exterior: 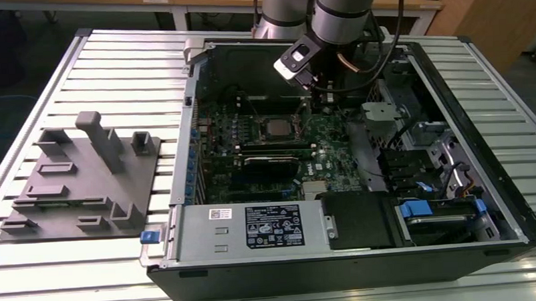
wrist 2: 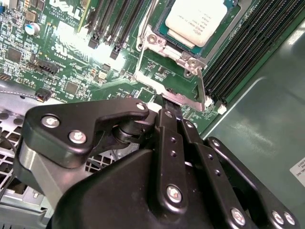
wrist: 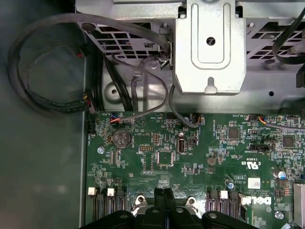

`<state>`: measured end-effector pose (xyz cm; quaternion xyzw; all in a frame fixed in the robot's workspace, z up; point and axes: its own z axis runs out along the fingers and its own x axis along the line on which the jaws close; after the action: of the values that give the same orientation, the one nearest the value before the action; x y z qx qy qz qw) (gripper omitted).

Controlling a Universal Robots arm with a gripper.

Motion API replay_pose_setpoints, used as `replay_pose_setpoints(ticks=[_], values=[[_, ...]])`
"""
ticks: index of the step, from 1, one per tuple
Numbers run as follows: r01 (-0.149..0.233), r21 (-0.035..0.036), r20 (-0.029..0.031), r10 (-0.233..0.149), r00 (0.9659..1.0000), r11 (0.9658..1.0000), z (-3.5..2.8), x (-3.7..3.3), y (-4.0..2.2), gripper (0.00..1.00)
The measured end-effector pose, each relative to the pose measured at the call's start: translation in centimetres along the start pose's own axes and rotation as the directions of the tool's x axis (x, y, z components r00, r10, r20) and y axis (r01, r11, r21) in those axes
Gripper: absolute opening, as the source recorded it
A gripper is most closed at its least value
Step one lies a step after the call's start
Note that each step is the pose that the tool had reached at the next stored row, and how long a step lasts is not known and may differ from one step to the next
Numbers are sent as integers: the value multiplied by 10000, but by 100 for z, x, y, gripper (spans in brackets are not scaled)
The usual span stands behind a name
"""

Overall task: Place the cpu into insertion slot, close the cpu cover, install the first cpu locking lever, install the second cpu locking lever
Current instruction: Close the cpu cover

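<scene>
Inside the computer case (exterior: 344, 276), at the motherboard (wrist: 200, 162) socket | cpu (wrist 2: 195, 21) is sitting flat, cpu cover (wrist 2: 174, 53) framing it | gripper (wrist 2: 167, 102) is hovering just beside the socket, fingers pressed together, pinching nothing visible | cpu judged light, stiff, fragile: holding by its edges.
</scene>
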<state>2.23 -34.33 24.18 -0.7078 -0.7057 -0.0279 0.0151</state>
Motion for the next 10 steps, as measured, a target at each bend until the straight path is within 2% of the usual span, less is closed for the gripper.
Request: replay_pose_setpoints(ticks=[10], values=[[0, -1, 0, 0, 10000, 10000, 0, 0, -27, 11]])
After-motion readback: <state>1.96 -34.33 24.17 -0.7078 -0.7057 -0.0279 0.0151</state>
